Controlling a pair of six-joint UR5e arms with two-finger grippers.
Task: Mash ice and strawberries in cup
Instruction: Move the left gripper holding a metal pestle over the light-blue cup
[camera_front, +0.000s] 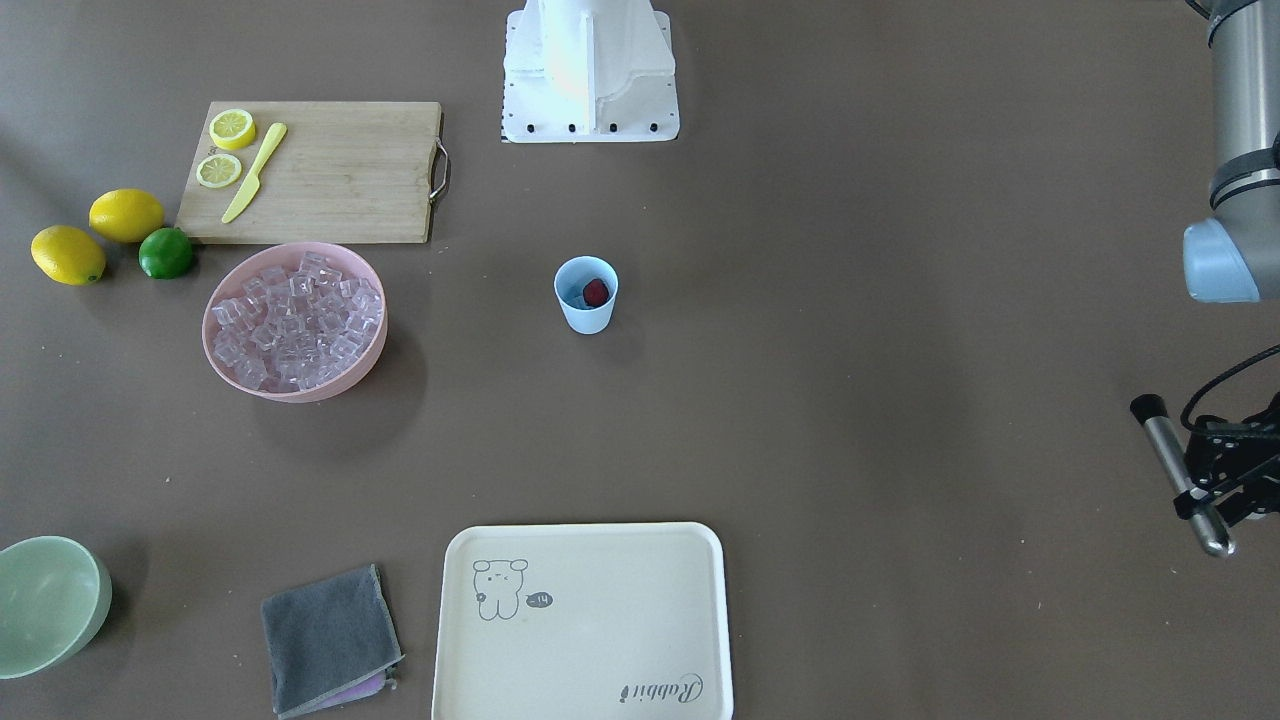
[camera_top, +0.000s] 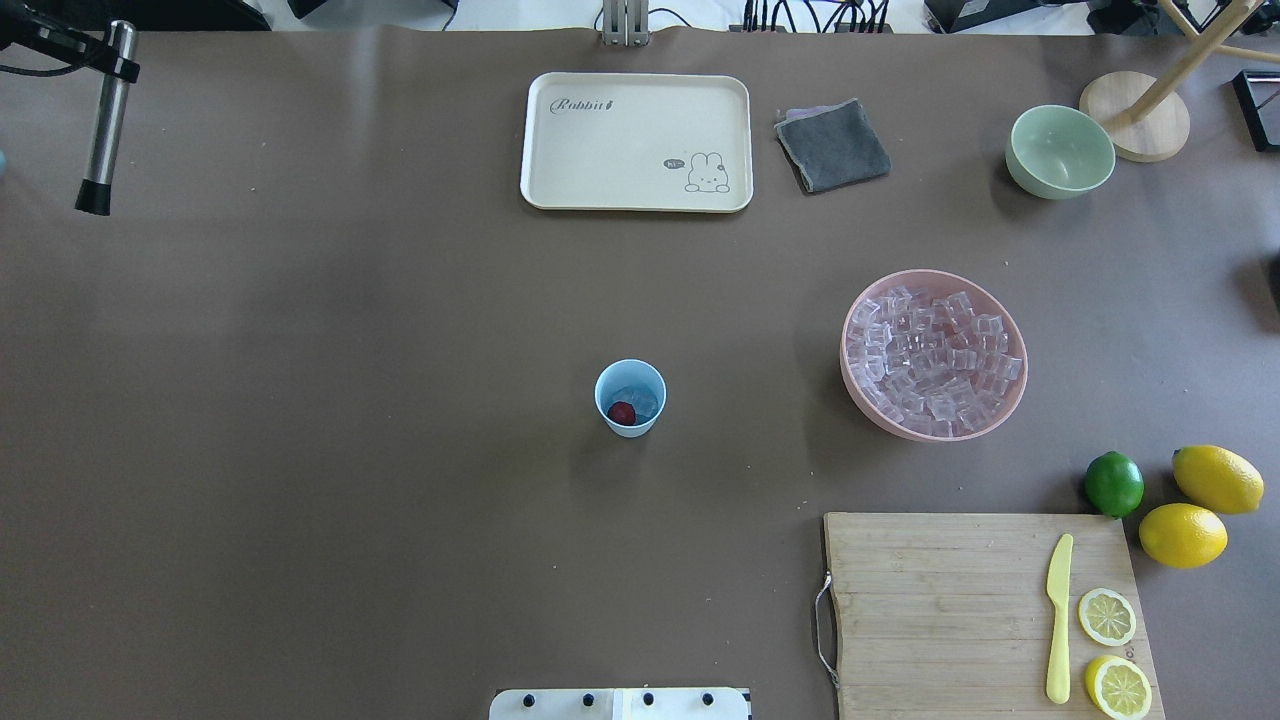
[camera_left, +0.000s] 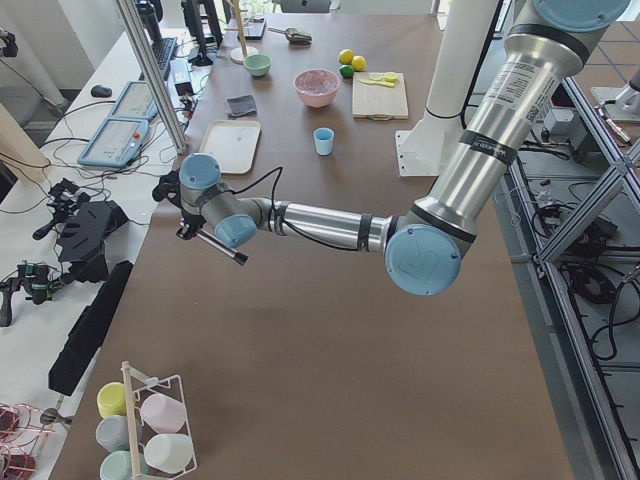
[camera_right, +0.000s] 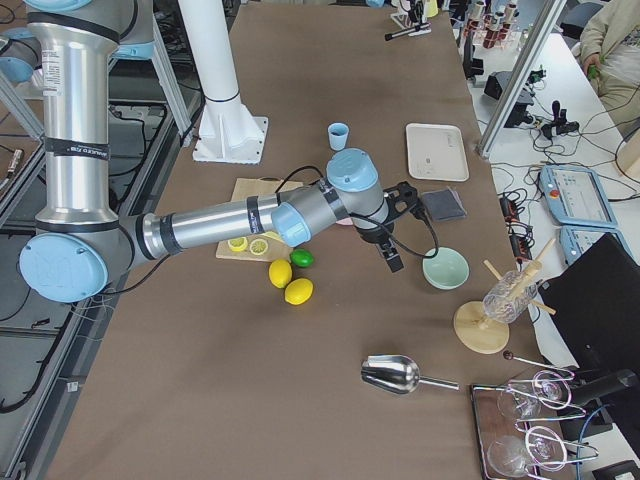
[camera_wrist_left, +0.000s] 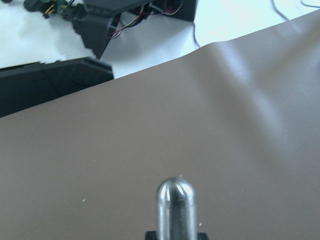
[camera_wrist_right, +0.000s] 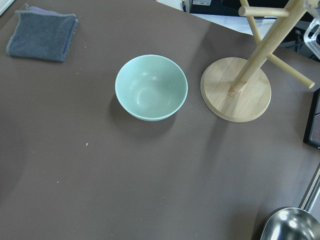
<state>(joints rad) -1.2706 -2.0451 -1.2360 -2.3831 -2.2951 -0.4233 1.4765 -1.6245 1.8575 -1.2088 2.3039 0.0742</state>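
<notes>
The light-blue cup (camera_front: 586, 312) stands upright mid-table, also seen from overhead (camera_top: 630, 425). Inside it lie the red strawberry (camera_top: 621, 412) and some clear ice (camera_top: 642, 400). More ice (camera_top: 935, 360) fills the pink bowl (camera_top: 1015, 400). My left gripper (camera_top: 112, 66) is at the far left edge of the table, far from the cup, shut on a steel muddler (camera_front: 1185, 480) with a black end. The muddler's rounded tip shows in the left wrist view (camera_wrist_left: 175, 200). My right gripper (camera_right: 388, 245) hangs near the pale-green bowl (camera_wrist_right: 151, 87); I cannot tell whether it is open or shut.
A cream tray (camera_top: 636, 190) and a grey cloth (camera_top: 832, 145) lie at the far side. A cutting board (camera_top: 940, 610) holds lemon slices and a yellow knife (camera_top: 1058, 620). Two lemons and a lime (camera_top: 1113, 483) sit beside it. A wooden stand (camera_wrist_right: 235, 90) and a metal scoop (camera_wrist_right: 292, 225) are near the green bowl.
</notes>
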